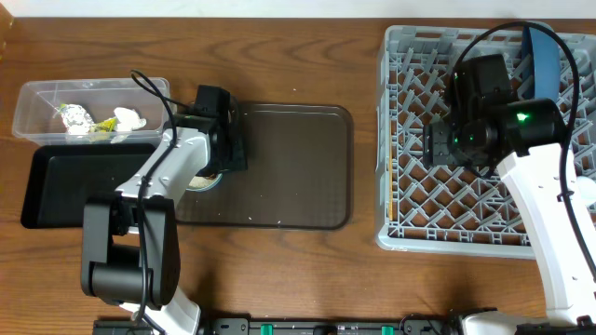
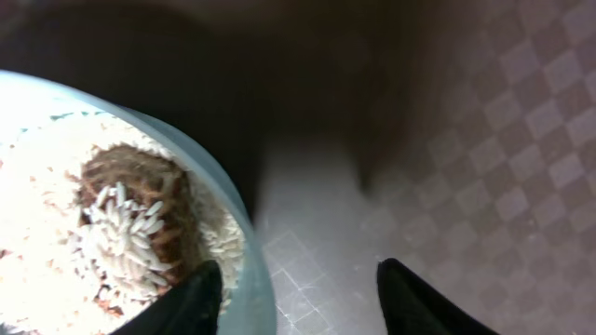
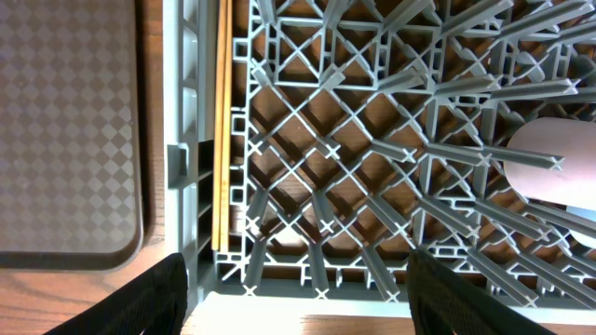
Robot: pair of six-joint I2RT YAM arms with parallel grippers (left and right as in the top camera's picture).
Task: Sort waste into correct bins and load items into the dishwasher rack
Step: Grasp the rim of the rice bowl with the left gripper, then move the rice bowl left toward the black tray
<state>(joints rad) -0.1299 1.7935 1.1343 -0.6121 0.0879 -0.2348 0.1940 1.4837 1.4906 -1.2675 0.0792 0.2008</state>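
The small light-blue bowl (image 1: 199, 182) stands on the left part of the brown serving tray. In the left wrist view the bowl (image 2: 235, 209) holds white rice (image 2: 47, 186) and a brown food lump (image 2: 130, 181). My left gripper (image 1: 222, 158) (image 2: 298, 298) is open and straddles the bowl's rim, one finger inside and one outside. My right gripper (image 1: 430, 144) (image 3: 298, 298) is open and empty above the grey dishwasher rack (image 1: 410, 205) (image 3: 372, 140). The chopsticks (image 3: 222, 121) lie along the rack's edge. A pinkish-white cup (image 3: 554, 163) and the blue plate (image 1: 538, 46) are in the rack.
The clear tub (image 1: 28, 102) at the far left holds wrappers (image 1: 73, 116) and tissue (image 1: 128, 118). The black tray (image 1: 74, 191) lies just in front of it. The dark brown serving tray (image 1: 289, 167) (image 3: 65, 121) lies between the bins and the rack.
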